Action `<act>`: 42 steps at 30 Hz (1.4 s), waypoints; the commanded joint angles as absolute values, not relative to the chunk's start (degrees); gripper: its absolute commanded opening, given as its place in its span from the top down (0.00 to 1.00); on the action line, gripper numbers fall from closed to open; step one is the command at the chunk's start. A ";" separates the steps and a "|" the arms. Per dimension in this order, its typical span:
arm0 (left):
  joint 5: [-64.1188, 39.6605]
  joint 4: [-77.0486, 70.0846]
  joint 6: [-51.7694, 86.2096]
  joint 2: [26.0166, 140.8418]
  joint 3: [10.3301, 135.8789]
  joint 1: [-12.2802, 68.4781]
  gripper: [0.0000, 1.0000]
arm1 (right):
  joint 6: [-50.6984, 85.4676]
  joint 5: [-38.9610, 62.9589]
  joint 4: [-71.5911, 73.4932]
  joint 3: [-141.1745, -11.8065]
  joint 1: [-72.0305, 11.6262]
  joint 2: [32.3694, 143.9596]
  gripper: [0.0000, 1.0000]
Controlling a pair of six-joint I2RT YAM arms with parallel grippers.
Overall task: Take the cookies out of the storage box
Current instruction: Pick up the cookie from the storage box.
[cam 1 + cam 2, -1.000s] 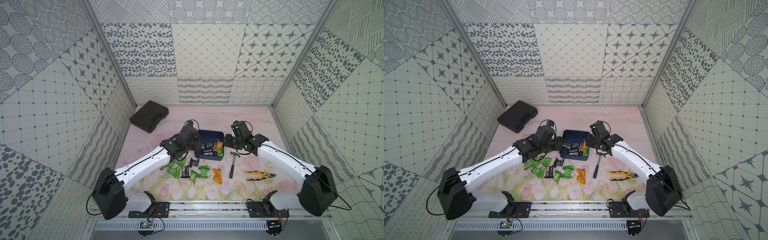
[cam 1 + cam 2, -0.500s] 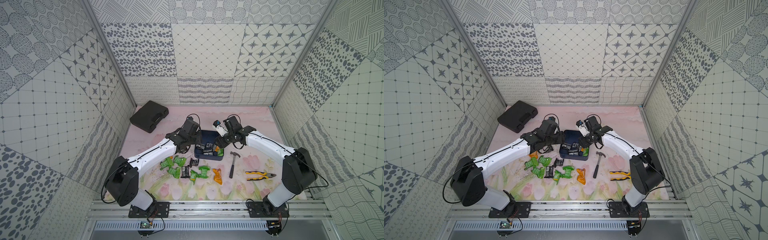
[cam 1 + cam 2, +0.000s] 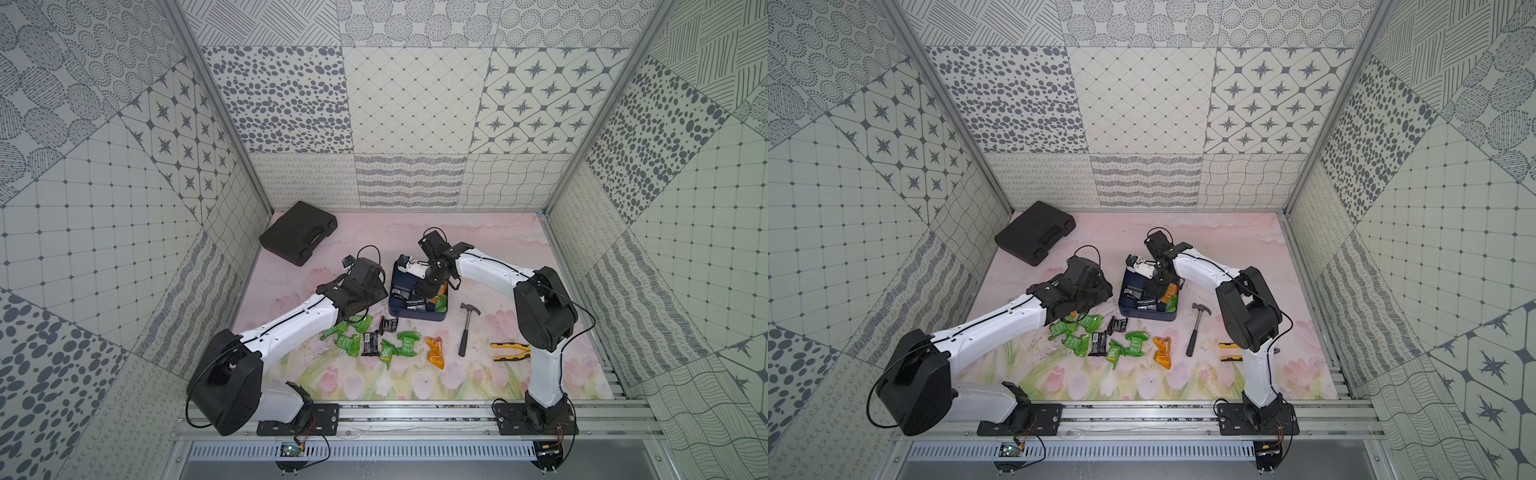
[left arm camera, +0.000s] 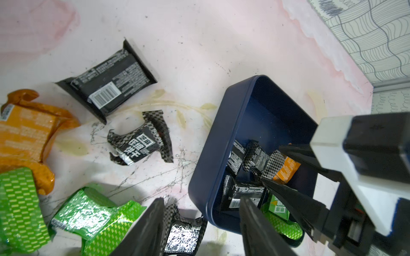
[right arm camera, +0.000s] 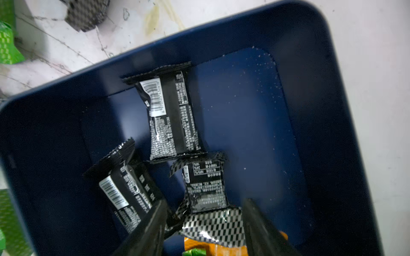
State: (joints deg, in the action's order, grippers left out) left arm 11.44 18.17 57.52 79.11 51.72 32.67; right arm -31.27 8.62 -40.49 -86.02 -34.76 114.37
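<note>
Storage box (image 3: 417, 316) sat directly under the right gripper (image 5: 205, 201), with its near corner just past one finger of the left gripper (image 4: 201, 199).
- Risk: both arms crowded that one corner. A sideways move by either could knock fingers together or shove the light box across the table (image 4: 199, 44).
- Right gripper: partly open, holding nothing, fingers straddling a checkered packet (image 5: 213, 223) that overlapped an orange packet (image 5: 221, 249).
- Risk: closing there might pinch only the crinkly flap and slip, or lift the neighbour as well.
- Left gripper: also partly open and empty, with a loose black packet (image 4: 184, 232) lying on the table between its fingers.
- Cookies: several sat in the box, many lay outside near the left gripper.

Writing:
- A printed packet (image 4: 137, 146) beyond the left gripper bore bold white Chinese characters, seemingly 压缩饼干.
- A barcoded packet (image 5: 170, 115) carried print too fine to read.
</note>
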 commanded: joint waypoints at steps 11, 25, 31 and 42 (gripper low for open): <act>17.30 16.68 67.04 75.94 47.89 31.49 0.42 | -34.22 6.07 -41.51 -90.35 -35.86 120.56 0.42; 17.83 16.26 66.99 75.70 48.04 30.68 0.44 | -34.50 4.37 -41.57 -91.49 -36.09 120.58 0.69; 18.83 16.35 65.89 74.56 47.99 30.24 0.45 | -31.92 5.96 -38.04 -89.30 -36.04 114.62 0.76; 22.77 17.62 63.19 69.54 46.43 29.62 0.44 | -20.74 7.97 -29.09 -76.85 -38.02 97.88 0.81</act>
State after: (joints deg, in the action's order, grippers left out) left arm 18.81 16.95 65.32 71.48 47.05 30.41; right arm -24.64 5.54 -31.81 -79.83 -36.23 100.77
